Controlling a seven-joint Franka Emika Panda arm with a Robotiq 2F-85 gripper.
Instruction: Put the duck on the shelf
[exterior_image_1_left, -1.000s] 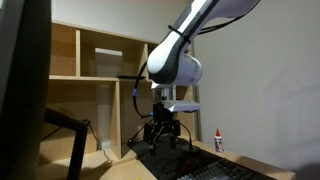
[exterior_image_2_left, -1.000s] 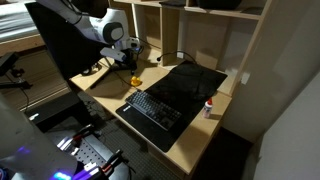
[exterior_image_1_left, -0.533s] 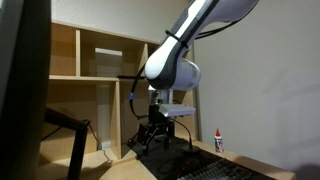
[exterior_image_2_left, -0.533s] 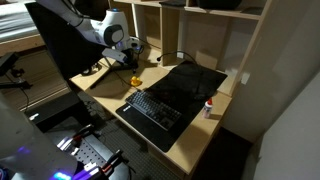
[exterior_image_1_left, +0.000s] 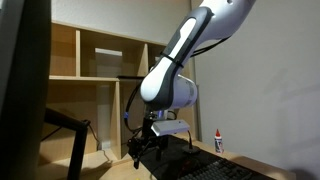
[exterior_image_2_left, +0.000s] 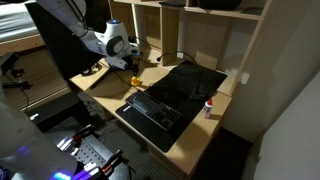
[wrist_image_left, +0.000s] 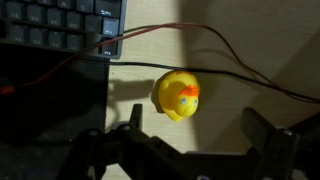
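**Duck not yet picked up, gripper poised over it**

The shelf rises at the far side of the desk, its open compartments above the work surface. The arm reaches low over the desk's left part in an exterior view, with the gripper just above the wood. Its jaws are spread wide and hold nothing. In the wrist view the duck lies on the desk between the two fingers, apparently untouched, with the keyboard to its left and thin cables running just beside it. By my judgement the task is early: closing on the duck, lifting it and placing it in a compartment all remain.
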